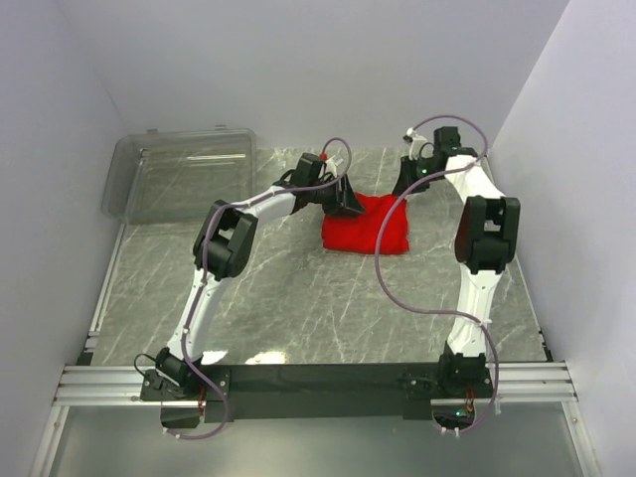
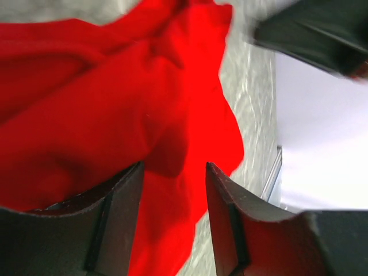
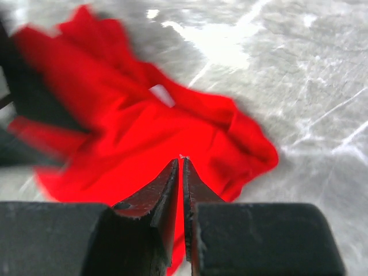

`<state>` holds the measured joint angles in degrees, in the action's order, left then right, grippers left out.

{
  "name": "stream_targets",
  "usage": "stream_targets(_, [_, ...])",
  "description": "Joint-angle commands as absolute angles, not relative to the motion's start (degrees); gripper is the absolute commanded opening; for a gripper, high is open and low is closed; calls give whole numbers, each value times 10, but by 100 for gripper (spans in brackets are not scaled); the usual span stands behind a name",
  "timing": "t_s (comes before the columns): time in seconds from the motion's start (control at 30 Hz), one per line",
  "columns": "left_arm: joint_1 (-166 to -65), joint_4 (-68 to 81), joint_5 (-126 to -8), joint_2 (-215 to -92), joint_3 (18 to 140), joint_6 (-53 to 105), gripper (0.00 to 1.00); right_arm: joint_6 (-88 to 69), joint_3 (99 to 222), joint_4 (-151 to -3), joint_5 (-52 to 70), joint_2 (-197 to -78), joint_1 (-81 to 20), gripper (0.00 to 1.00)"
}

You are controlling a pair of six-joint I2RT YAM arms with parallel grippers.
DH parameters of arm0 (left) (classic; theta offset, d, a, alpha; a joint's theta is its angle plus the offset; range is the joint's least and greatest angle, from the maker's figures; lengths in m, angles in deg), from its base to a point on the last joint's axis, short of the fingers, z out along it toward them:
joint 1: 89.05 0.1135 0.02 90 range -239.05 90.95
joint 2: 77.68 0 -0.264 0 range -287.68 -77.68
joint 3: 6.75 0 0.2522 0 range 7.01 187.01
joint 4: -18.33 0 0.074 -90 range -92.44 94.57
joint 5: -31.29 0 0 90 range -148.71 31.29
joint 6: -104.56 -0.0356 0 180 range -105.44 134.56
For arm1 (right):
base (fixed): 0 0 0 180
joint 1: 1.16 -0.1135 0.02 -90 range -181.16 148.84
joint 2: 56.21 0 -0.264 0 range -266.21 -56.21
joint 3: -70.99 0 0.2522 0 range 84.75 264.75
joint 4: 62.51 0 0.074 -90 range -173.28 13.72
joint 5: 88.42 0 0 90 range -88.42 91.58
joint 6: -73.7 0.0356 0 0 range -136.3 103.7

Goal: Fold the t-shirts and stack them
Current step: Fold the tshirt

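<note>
Top external view: a red shirt (image 1: 366,229) lies crumpled on the table (image 1: 298,308) (far half). The left gripper (image 2: 174,169) hangs over its left edge, jaws apart; the right gripper (image 3: 180,162) is pinched closed above it.

a lab test cell is shown: a grey marble-patterned table (image 1: 298,298) is enclosed by plain white walls (image 1: 328,60), with aluminium rails (image 1: 318,383) bolted along its near edge and a clear plastic bin (image 1: 179,174) set at the far left.
</note>
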<state>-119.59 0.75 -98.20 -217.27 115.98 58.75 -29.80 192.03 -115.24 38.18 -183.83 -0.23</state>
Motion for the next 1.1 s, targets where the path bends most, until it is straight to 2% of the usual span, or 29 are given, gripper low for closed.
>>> stream_targets(0.0, [-1190, 41, -941, -2184, 1181, 636, 52, -369, 1907, -1200, 487, -1765, 2, 15])
stream_targets(0.17, [-1182, 93, -932, -2194, 1180, 679, 52, -445, 1830, -1276, 501, -1747, -36, 14])
stream_targets(0.33, [-1174, 133, -933, -2196, 1164, 713, 51, -457, 1726, -1264, 457, -1728, -56, 14])
stream_targets(0.63, [-1167, 156, -903, -2211, 1170, 764, 51, -453, 1697, -1263, 372, -1751, -54, 13])
stream_targets(0.9, [-1152, 116, -818, -2216, 1178, 796, 50, -448, 1695, -1269, 361, -1759, -47, 12])
stream_targets(1.07, [-1144, 144, -814, -2201, 1192, 785, 52, -460, 1695, -1290, 367, -1757, -39, 12])
